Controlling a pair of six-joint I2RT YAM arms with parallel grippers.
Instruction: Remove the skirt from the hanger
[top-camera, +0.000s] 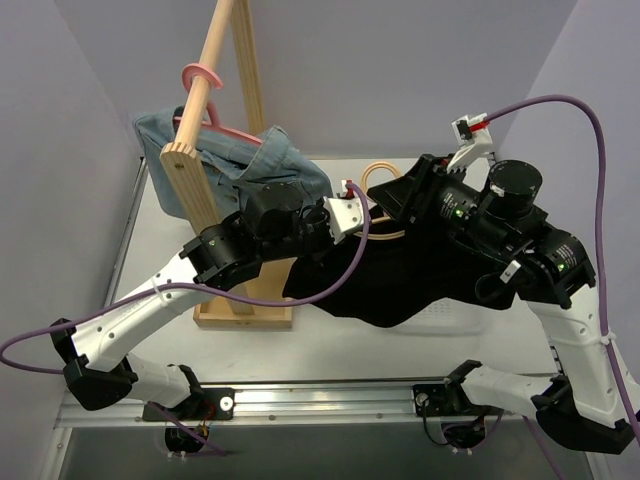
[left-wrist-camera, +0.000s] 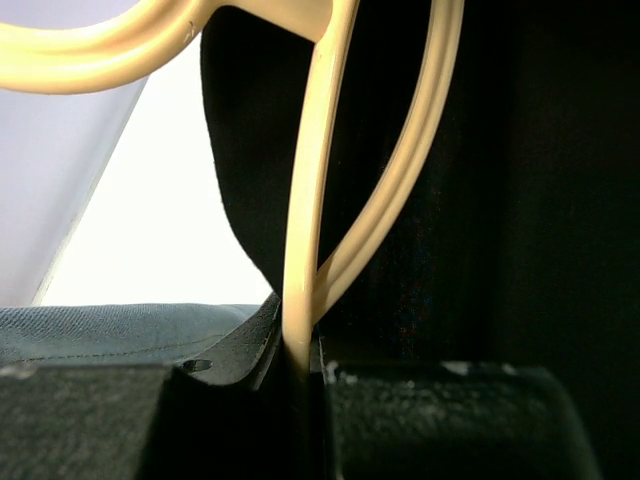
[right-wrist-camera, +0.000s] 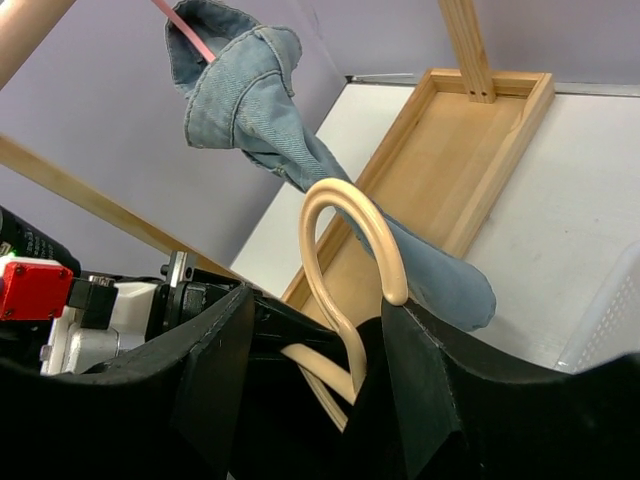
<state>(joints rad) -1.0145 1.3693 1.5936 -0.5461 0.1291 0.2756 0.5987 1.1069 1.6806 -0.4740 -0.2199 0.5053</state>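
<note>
The black skirt (top-camera: 400, 285) hangs on a cream hanger (top-camera: 381, 176) held up over the table's middle. My left gripper (top-camera: 368, 214) is shut on the hanger's thin bar (left-wrist-camera: 305, 200), which runs straight down between its jaws (left-wrist-camera: 300, 365), with the skirt's cloth (left-wrist-camera: 500, 200) just behind. My right gripper (top-camera: 408, 200) comes in from the right at the hanger's neck. In the right wrist view its fingers (right-wrist-camera: 315, 305) stand on either side of the hanger's neck (right-wrist-camera: 345, 200) and are still closing.
A wooden clothes rack (top-camera: 190, 180) stands at the left, its base tray (right-wrist-camera: 450, 160) on the table. A blue denim garment (top-camera: 235, 155) hangs from its rod on a pink hanger (top-camera: 205, 80). A white basket (top-camera: 450, 315) lies under the skirt.
</note>
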